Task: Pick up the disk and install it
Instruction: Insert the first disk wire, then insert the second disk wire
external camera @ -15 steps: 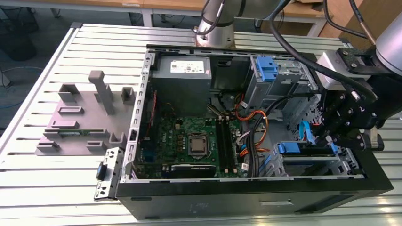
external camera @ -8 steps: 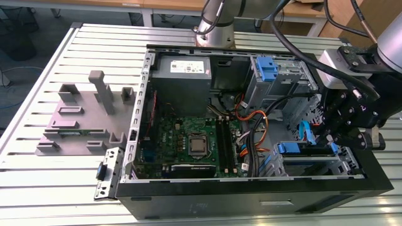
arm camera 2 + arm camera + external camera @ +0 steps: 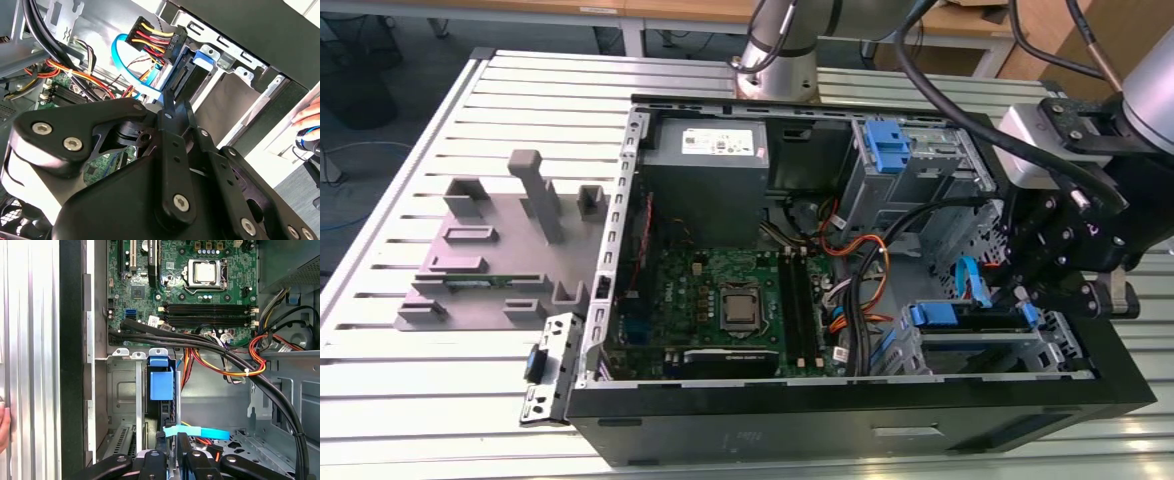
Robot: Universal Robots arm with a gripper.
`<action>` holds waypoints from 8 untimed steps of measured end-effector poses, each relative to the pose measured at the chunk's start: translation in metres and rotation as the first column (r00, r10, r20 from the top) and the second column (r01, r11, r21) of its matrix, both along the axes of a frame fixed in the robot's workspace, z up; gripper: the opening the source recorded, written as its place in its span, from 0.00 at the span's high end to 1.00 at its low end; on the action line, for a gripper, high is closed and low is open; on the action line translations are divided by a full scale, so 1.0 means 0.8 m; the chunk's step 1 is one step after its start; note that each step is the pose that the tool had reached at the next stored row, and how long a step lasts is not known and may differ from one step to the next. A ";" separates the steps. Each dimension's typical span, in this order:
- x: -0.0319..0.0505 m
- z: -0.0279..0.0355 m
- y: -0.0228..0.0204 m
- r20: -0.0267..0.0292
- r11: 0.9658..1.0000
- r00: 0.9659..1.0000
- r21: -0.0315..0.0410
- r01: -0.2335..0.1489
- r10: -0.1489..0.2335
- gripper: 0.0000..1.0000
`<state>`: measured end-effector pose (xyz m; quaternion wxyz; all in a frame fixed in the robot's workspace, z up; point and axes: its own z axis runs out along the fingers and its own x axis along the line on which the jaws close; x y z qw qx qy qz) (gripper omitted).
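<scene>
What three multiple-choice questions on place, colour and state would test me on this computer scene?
1. Where is the black claw? A over the grey fixture block; B at the metal drive cage; C above the grey power-supply box.
2. What colour is the flat ribbon cable beside it? A red; B green; C blue.
3. The black computer case is: A open; B closed; C wrapped.
Answers: B, it hangs at the cage; C, a light blue strip; A, the green motherboard shows.

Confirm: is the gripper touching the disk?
Cannot tell. First wrist view: gripper sits at the disk, but a blue cable covers where they meet.
</scene>
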<state>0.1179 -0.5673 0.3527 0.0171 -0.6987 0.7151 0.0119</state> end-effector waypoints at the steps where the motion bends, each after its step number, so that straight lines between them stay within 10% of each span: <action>1: 0.001 -0.0001 0.0000 0.000 1.000 1.000 0.000 0.000 0.000 0.76; 8: 0.002 -0.0001 0.0000 0.000 1.000 1.000 0.000 0.000 0.000 0.76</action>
